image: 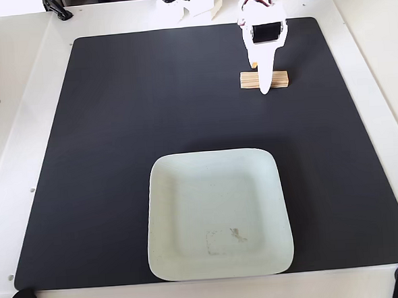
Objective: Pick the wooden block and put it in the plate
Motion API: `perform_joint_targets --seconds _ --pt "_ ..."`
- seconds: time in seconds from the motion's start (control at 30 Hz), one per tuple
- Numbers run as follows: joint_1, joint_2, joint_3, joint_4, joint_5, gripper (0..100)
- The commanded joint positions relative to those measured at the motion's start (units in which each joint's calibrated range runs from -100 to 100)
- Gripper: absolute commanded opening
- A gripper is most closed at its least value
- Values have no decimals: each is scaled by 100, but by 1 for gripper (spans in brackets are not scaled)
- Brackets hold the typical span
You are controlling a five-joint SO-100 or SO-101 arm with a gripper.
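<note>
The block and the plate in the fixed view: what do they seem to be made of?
The wooden block looks like unfinished light wood, with fine lengthwise grain lines. The plate looks like smooth ceramic or plastic; its pale mint surface has an even, soft sheen.

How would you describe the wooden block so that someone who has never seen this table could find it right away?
In the fixed view, start at the black mat that covers most of the white table. The pale square plate sits near its lower edge; look instead near the top right, under the white gripper. The wooden block there is the only small, tan, elongated piece, lying flat on the mat.
</note>
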Motion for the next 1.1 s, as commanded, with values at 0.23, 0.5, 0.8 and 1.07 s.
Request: perform_joint_targets --seconds 0.23,0.5,0.8,1.07 --pt "-30 487 -747 58 -18 30" --pt "-30 538 -747 58 -18 7" --pt "-30 538 -702 58 -7 1" --pt "-41 -581 -657 553 47 1"
